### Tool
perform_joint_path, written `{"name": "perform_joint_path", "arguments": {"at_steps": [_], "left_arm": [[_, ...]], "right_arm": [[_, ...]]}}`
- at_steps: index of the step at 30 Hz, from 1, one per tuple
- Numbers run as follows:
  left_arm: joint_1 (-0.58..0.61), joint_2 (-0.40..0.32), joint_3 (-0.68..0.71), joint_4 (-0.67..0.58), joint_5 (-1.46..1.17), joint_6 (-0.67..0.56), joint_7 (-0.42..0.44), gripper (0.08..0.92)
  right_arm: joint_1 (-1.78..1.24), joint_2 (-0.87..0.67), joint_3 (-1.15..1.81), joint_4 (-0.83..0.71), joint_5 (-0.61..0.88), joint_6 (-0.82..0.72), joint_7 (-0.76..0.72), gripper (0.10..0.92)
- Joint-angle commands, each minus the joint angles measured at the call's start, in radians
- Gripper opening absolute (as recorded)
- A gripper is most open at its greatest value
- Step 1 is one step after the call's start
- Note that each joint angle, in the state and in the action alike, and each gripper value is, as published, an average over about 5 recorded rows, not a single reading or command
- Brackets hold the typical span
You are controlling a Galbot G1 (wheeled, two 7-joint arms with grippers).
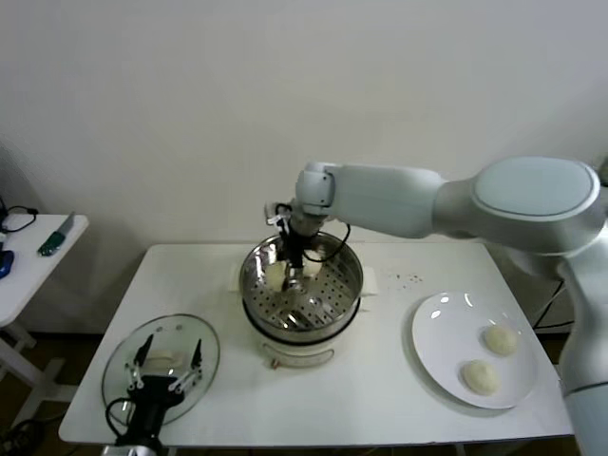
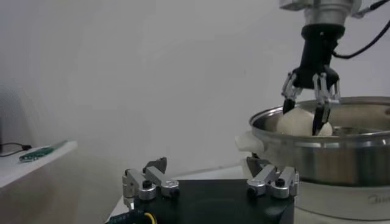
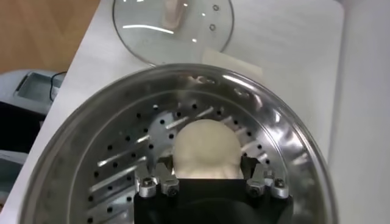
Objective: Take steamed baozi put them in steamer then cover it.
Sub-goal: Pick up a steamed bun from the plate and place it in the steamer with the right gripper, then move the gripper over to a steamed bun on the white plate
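The steamer [image 1: 348,285] is a shiny perforated basket on a white pot base [image 1: 300,352] at the table's middle. My right gripper [image 1: 293,277] reaches down into it, its fingers against both sides of one steamed baozi [image 3: 204,146] that it holds above the perforated floor [image 3: 122,164]. From the left wrist view the same gripper [image 2: 303,119] straddles that bun [image 2: 295,123] just above the steamer rim [image 2: 341,137]. Two more baozi [image 1: 501,339] [image 1: 480,376] lie on the white plate [image 1: 429,332] at the right. My left gripper [image 1: 169,353] hovers open over the glass lid [image 1: 182,329] at the front left.
The lid [image 3: 201,36] lies flat on the table beside the steamer, with a pale handle [image 3: 174,11] at its centre. A small white side table [image 1: 43,258] with a few items stands far left. The wall is close behind the table.
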Motion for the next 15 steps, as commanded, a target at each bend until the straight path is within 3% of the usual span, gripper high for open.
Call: {"name": "perform_joint_path", "arguments": {"at_steps": [1,10,15], "left_arm": [[0.000,-0.006,-0.004,0.001,0.007,0.002,-0.005,0.823],[-0.007,-0.003,-0.004,0.015,0.005,0.000,-0.007,0.823],[-0.011,-0.002,-0.004,0.018,0.004,0.001,-0.007,0.823]], "right_arm": [[-0.071,0.051,0.005,-0.056,-0.031,-0.002,-0.001,0.707],[-0.055,0.015,0.004,-0.019,-0.043,-0.007,-0.005,0.812],[0.005,-0.032,0.012,0.020,-0.059,0.002,-0.033,0.822]]}}
